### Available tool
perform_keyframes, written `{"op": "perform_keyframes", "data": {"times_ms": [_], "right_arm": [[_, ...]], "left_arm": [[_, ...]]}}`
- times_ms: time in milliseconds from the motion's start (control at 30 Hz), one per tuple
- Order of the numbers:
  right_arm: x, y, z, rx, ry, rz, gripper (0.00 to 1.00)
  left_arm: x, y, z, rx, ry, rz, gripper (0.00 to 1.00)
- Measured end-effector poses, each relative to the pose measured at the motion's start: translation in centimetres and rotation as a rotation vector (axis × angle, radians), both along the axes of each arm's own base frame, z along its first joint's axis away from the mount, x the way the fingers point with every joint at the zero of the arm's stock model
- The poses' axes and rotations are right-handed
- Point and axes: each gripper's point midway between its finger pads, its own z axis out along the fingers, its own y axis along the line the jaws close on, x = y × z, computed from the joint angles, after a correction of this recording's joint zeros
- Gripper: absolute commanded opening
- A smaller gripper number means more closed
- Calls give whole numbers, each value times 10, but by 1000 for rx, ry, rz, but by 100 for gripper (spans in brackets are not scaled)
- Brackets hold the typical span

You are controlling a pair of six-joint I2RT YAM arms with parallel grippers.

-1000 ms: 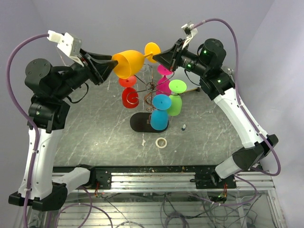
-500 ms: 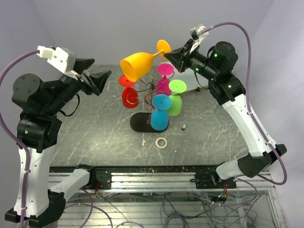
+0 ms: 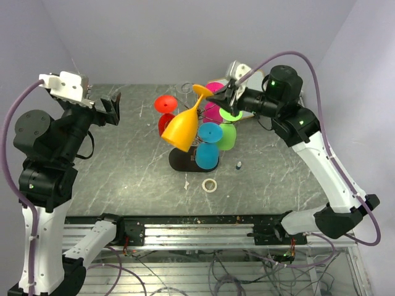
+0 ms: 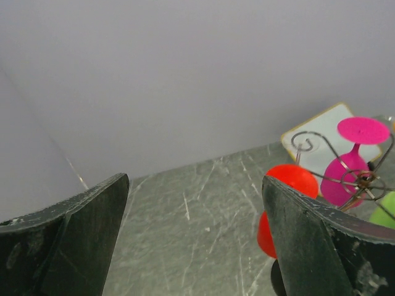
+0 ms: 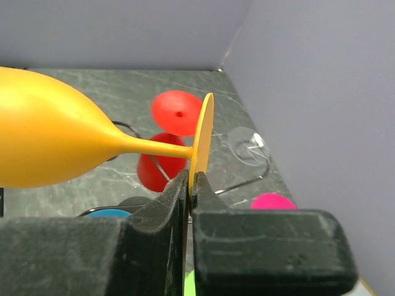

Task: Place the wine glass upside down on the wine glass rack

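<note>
left jaws spread, empty | right jaws pinch orange wine glass (image 3: 183,131) foot | rack (image 3: 178,162) largely hidden by glasses (image 3: 208,152)

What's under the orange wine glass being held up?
Under the orange plastic wine glass in the right gripper: the rack's flat black oval base and a red plastic glass, partly covered. Its bowl hides part of the wire rack.

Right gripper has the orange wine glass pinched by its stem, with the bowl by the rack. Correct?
Not the stem. The right gripper pinches the rim of the round foot of the orange wine glass, as the right wrist view shows. The bowl is by the rack.
</note>
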Motion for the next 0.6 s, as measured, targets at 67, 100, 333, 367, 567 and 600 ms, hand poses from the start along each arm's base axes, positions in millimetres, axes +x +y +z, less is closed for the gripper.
{"op": "perform_keyframes", "data": {"times_ms": [67,100,333,367,567,600], "right_arm": [[-11,8,-3,-18,-17,42,0],[-18,12,-6,-38,-33,69,0],[-58,42,-32,-190,-142,204,0],[-62,45,-36,-210,-154,217,0],[-62,60,-62,-367,-245,186,0],[-61,61,-66,-390,-260,177,0]], "left_arm": [[7,3,-13,13,31,21,99],[11,4,-19,19,44,28,99],[36,10,-45,46,124,68,99],[38,11,-47,47,131,73,99],[47,16,-58,53,172,92,99],[47,16,-58,53,171,95,99]]}}
